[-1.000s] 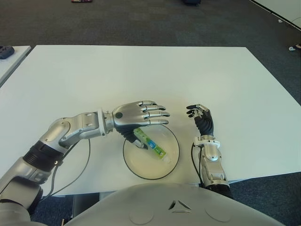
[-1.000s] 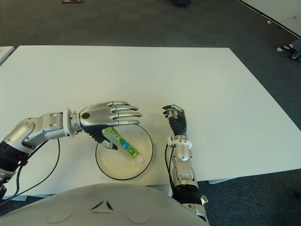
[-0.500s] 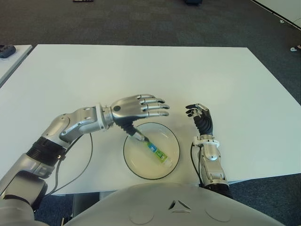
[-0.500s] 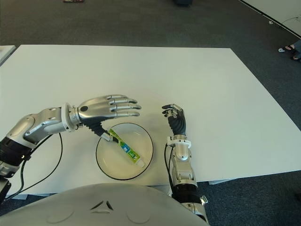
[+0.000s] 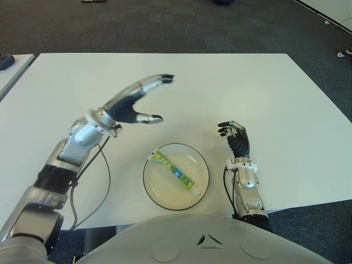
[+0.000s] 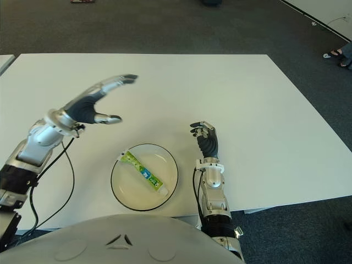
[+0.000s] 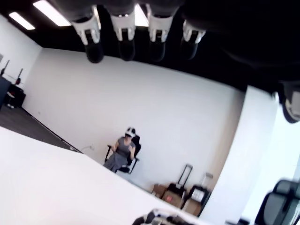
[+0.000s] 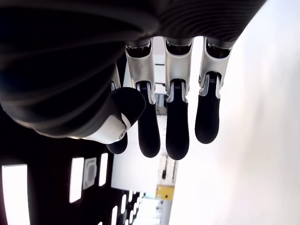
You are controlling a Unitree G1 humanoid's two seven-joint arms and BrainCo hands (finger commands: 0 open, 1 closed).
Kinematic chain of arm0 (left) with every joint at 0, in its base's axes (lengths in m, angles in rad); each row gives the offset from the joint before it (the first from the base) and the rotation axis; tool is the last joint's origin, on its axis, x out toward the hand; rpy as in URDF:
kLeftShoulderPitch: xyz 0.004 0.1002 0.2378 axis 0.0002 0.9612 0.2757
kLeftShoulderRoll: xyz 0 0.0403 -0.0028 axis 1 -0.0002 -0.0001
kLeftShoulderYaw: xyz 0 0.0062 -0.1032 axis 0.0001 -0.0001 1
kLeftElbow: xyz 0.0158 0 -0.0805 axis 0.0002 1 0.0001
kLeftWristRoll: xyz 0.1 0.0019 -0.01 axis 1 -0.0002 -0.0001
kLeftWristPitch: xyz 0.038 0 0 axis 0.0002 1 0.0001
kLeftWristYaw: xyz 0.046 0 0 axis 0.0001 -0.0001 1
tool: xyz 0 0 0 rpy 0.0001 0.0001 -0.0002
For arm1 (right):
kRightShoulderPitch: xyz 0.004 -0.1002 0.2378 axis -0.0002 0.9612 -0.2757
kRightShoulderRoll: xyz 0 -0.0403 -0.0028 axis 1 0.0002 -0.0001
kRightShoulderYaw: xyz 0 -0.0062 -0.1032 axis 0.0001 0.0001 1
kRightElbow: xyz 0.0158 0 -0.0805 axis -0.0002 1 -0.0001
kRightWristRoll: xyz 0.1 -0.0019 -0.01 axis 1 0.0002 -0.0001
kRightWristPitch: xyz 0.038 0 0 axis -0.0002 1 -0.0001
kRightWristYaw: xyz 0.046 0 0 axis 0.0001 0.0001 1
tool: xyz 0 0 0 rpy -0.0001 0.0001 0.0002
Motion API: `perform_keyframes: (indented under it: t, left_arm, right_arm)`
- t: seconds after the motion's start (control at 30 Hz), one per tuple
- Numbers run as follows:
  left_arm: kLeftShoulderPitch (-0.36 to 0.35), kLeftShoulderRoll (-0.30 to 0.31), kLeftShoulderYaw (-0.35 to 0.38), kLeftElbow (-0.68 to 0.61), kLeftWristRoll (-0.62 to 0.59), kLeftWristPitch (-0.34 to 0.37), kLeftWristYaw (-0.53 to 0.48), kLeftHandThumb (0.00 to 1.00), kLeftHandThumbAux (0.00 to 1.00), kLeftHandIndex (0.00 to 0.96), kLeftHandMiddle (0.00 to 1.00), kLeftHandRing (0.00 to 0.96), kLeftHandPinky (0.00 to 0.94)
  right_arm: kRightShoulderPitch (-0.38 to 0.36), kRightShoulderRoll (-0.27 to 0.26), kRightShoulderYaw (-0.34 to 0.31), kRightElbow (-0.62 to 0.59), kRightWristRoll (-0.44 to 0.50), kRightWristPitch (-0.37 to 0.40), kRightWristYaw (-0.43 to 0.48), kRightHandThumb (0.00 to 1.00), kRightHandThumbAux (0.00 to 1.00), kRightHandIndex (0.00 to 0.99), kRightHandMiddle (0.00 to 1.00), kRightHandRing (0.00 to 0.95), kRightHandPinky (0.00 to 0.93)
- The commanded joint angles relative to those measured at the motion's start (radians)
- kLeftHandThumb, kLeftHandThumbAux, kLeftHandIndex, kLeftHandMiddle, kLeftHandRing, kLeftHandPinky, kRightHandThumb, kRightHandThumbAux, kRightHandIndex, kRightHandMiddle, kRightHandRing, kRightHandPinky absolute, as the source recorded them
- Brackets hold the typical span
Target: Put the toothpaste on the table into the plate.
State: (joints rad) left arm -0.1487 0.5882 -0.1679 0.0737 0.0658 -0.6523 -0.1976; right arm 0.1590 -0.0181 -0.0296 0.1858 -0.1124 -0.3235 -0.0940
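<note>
The green-and-blue toothpaste tube (image 5: 175,172) lies slantwise inside the clear round plate (image 5: 201,183) near the table's front edge, its white cap toward the right. My left hand (image 5: 138,100) is lifted above the table, up and left of the plate, fingers spread and holding nothing. In the left wrist view its fingertips (image 7: 126,44) point out at the room. My right hand (image 5: 234,133) stands to the right of the plate, fingers loosely bent and holding nothing.
The white table (image 5: 231,82) stretches far behind the plate. A dark object (image 5: 5,60) sits on a neighbouring table at far left. In the left wrist view, a person (image 7: 123,150) sits on a chair across the room.
My left hand has let go of the toothpaste, risen and swung back to the left with the fingers spread. The tube now lies free in the plate. The right hand has not moved.
</note>
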Motion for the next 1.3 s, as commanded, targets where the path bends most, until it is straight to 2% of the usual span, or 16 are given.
perform_keyframes:
  t: [0.03,0.1,0.17,0.23,0.33,0.47,0.6,0.87,1.07,1.3]
  left_arm:
    - [0.067,-0.172,0.103,-0.017,-0.046,0.167,0.162,0.152,0.437,0.0,0.0,0.006,0.101]
    - [0.083,-0.222,0.141,-0.012,-0.056,0.187,0.213,0.162,0.488,0.0,0.001,0.017,0.138]
    - [0.1,-0.256,0.182,0.001,-0.076,0.202,0.243,0.182,0.575,0.029,0.069,0.101,0.218]
    - [0.115,-0.266,0.228,0.045,-0.111,0.193,0.238,0.192,0.61,0.052,0.103,0.141,0.253]
    - [0.131,-0.283,0.287,0.109,-0.155,0.175,0.231,0.211,0.671,0.148,0.179,0.211,0.308]
    - [0.13,-0.331,0.31,0.075,-0.143,0.196,0.266,0.217,0.733,0.257,0.264,0.276,0.341]
    - [0.141,-0.364,0.322,0.069,-0.129,0.205,0.28,0.19,0.786,0.306,0.324,0.315,0.348]
    - [0.163,-0.414,0.323,0.058,-0.103,0.264,0.301,0.146,0.849,0.343,0.376,0.361,0.38]
    - [0.18,-0.442,0.324,0.06,-0.088,0.292,0.303,0.115,0.86,0.35,0.397,0.388,0.403]
    - [0.201,-0.486,0.317,0.099,-0.074,0.286,0.318,0.11,0.864,0.363,0.415,0.411,0.427]
  right_arm:
    - [-0.008,0.004,-0.009,0.011,0.012,0.017,-0.009,0.845,0.683,0.47,0.454,0.49,0.474]
    - [-0.008,0.004,-0.011,0.009,0.011,0.021,-0.011,0.845,0.683,0.471,0.454,0.49,0.473]
    - [-0.007,0.005,-0.012,0.005,0.011,0.025,-0.012,0.845,0.683,0.471,0.454,0.491,0.475]
    - [-0.005,0.006,-0.012,-0.001,0.011,0.029,-0.011,0.845,0.682,0.471,0.454,0.492,0.476]
    - [-0.003,0.006,-0.012,-0.008,0.012,0.036,-0.008,0.845,0.682,0.472,0.455,0.494,0.473]
    - [-0.004,0.007,-0.013,-0.012,0.015,0.038,-0.004,0.845,0.682,0.473,0.455,0.499,0.485]
    - [-0.006,0.004,-0.014,-0.014,0.017,0.042,0.0,0.846,0.681,0.475,0.455,0.502,0.486]
    - [-0.012,0.0,-0.02,-0.004,0.02,0.022,0.005,0.846,0.681,0.478,0.454,0.507,0.491]
    - [-0.017,-0.002,-0.023,0.0,0.016,0.022,0.001,0.847,0.681,0.48,0.453,0.499,0.478]
    - [-0.024,-0.005,-0.028,0.004,0.008,0.028,-0.005,0.846,0.682,0.473,0.453,0.489,0.47]
